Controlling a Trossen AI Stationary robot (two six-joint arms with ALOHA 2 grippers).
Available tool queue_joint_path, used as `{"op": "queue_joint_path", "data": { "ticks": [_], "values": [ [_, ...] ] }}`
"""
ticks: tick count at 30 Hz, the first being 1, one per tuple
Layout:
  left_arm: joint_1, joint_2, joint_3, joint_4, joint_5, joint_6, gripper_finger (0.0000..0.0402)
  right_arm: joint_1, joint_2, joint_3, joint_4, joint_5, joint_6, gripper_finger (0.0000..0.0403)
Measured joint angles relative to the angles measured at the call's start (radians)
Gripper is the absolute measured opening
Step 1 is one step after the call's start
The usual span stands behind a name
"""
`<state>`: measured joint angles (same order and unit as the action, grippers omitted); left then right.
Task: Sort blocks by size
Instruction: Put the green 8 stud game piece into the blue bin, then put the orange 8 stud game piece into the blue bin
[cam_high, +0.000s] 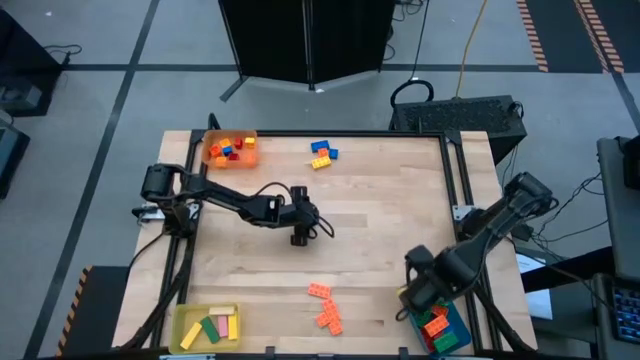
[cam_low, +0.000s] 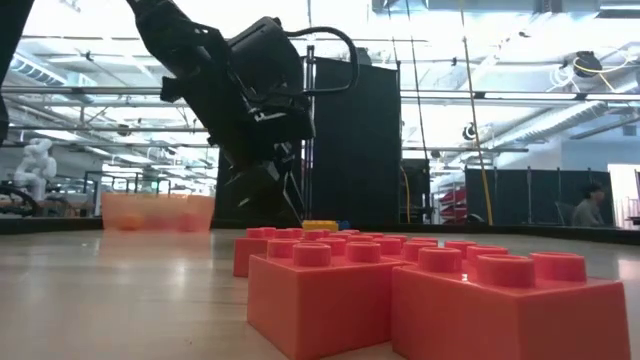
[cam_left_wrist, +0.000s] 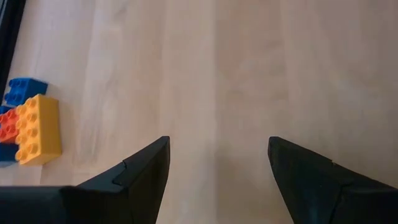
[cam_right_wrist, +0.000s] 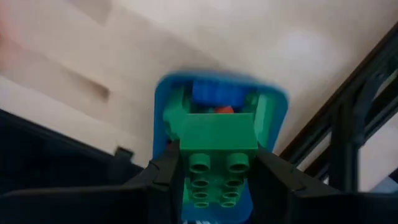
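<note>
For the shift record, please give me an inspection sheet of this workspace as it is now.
Surface: wooden table, bare in the middle.
Job's things: blocks in orange tray, yellow tray, blue tray; loose orange blocks, blue and yellow blocks.
Clutter: nothing seen.
Grippers: left gripper open, empty, over mid-table; right gripper shut on green block above blue tray.
Cables: yellow cable hanging behind table.
Surroundings: seated person far behind.

bare wood mid-table (cam_high: 380, 215) (orange blocks (cam_high: 325, 305) crowd the near edge).

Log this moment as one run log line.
left gripper: open, empty, mid-table | right gripper: holding green block over blue tray | orange blocks: unsorted
</note>
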<state>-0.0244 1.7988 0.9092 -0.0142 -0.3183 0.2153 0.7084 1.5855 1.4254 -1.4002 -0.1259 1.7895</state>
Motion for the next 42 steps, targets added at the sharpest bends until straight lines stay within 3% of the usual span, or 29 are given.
{"op": "queue_joint_path", "data": {
  "ticks": [5,11,19,26,28,32,34,42],
  "values": [
    [-0.035,0.000,0.000,0.021,-0.001,0.009,0.0272,0.053,0.093,0.000,0.063,-0.084,0.009,0.0118],
    [-0.052,0.000,0.000,0.037,-0.007,0.026,0.0272,0.085,0.161,0.000,0.082,-0.088,0.009,0.0122],
    [-0.072,0.000,0.000,0.038,-0.015,0.029,0.0272,0.105,0.197,0.000,0.009,-0.090,0.032,0.0211],
    [-0.112,0.000,0.000,0.056,-0.064,0.077,0.0272,0.105,0.197,0.000,-0.018,-0.071,0.057,0.0237],
    [-0.123,0.000,0.000,0.061,-0.065,0.083,0.0272,0.101,0.197,0.002,-0.013,-0.001,0.044,0.0237],
    [-0.148,-0.001,0.000,0.091,-0.025,0.088,0.0272,0.076,0.191,0.003,0.086,0.286,-0.024,0.0231],
    [-0.164,-0.016,-0.001,0.091,-0.001,0.096,0.0272,0.050,0.191,0.003,0.163,0.375,-0.085,0.0227],
    [-0.219,-0.156,-0.002,0.052,0.115,0.107,0.0272,-0.090,0.233,0.004,0.520,0.495,-0.346,0.0224]
  ]
}}
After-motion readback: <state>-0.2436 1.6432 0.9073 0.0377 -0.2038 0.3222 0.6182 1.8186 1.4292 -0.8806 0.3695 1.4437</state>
